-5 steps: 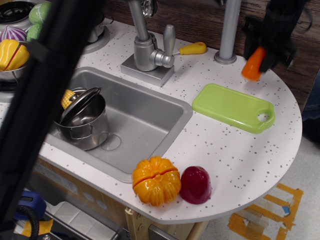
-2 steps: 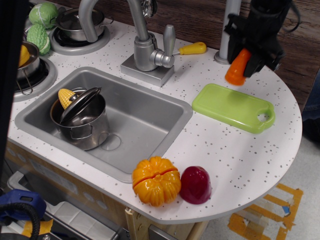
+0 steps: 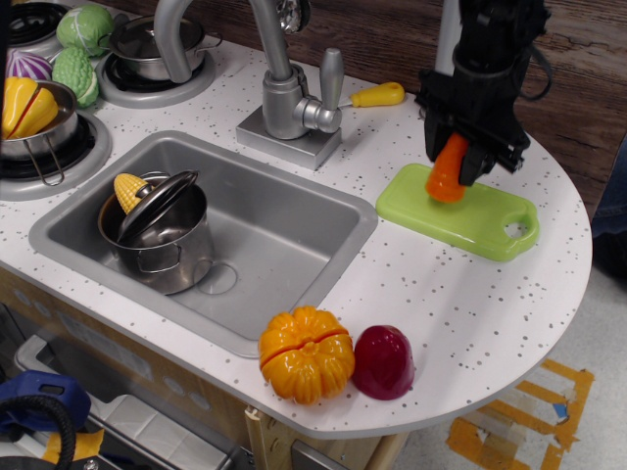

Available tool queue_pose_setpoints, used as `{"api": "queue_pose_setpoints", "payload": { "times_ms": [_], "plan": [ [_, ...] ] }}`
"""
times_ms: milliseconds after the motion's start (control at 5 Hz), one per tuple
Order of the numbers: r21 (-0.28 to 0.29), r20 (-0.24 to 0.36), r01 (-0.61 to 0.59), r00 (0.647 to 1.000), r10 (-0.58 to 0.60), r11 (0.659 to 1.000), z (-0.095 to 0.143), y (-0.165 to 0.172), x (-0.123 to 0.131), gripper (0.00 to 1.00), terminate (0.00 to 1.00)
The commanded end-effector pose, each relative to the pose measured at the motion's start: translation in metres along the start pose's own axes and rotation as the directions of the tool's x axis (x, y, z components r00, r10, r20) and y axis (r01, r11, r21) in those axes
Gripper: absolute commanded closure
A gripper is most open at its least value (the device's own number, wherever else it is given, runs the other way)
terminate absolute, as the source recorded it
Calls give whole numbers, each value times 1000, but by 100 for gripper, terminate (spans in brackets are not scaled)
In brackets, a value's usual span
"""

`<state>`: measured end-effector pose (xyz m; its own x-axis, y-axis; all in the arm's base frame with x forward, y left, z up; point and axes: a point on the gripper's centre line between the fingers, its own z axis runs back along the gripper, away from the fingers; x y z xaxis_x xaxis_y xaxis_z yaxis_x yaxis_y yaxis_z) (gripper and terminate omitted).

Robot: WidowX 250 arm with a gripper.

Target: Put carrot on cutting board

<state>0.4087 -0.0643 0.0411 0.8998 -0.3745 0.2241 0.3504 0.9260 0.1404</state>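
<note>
Carrot held in my gripper over the near-left end of the cutting board.

My black gripper (image 3: pixel 458 162) is clamped on the carrot (image 3: pixel 447 172), a smooth orange plastic cone pointing steeply downward, its lower end at the surface of the cutting board (image 3: pixel 460 212); I cannot tell whether it touches. The board is a flat lime-green plastic rectangle with rounded corners and an oval hole at its right end, lying on the white speckled countertop (image 3: pixel 470 313). Left of it sits a matte grey sink (image 3: pixel 284 235) holding a steel pot (image 3: pixel 162 235). A ribbed orange pumpkin (image 3: pixel 306 354) and a glossy dark-red dome-shaped toy (image 3: pixel 383 362) rest at the counter's front edge.
</note>
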Motion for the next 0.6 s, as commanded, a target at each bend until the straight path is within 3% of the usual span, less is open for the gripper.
{"api": "queue_pose_setpoints", "payload": {
  "times_ms": [0, 200, 400],
  "plan": [
    [7, 130, -38, 991, 37, 999, 29, 4, 15, 0, 0],
    [7, 130, -38, 991, 37, 999, 29, 4, 15, 0, 0],
    [7, 130, -38, 991, 37, 999, 29, 4, 15, 0, 100]
  ]
}}
